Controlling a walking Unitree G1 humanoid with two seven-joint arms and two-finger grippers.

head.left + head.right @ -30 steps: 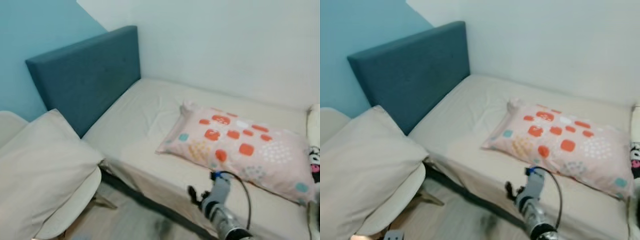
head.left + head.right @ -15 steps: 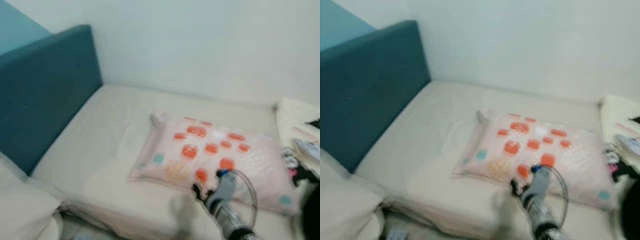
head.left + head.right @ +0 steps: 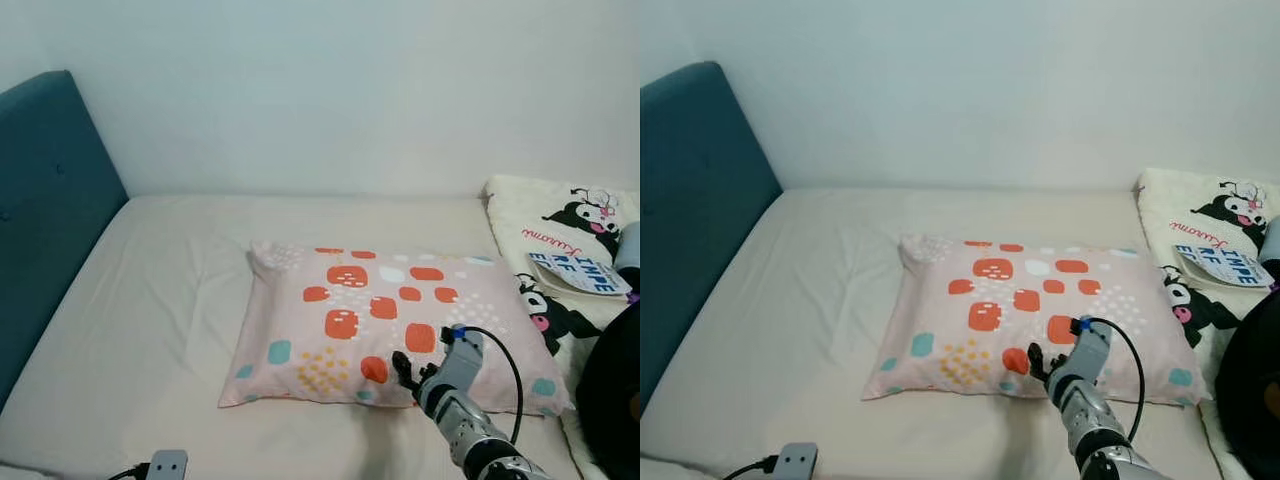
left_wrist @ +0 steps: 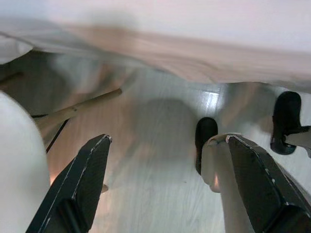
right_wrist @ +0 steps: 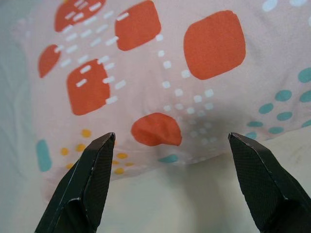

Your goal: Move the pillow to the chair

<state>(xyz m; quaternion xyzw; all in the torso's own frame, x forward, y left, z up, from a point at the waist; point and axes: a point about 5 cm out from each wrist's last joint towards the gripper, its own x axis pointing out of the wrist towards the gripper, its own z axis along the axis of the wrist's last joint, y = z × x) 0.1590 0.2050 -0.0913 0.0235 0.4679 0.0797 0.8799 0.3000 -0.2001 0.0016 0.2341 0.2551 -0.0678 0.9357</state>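
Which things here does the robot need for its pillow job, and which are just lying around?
For the job:
- pillow
- right gripper, open, at the pillow's near edge

Just lying about:
- cartoon blanket
- blue headboard
- left gripper, empty above the floor

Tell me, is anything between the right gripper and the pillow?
Nothing visible is. The right gripper hangs at the near edge of the pillow with its fingers open, and between them lie just the pillow and the sheet.
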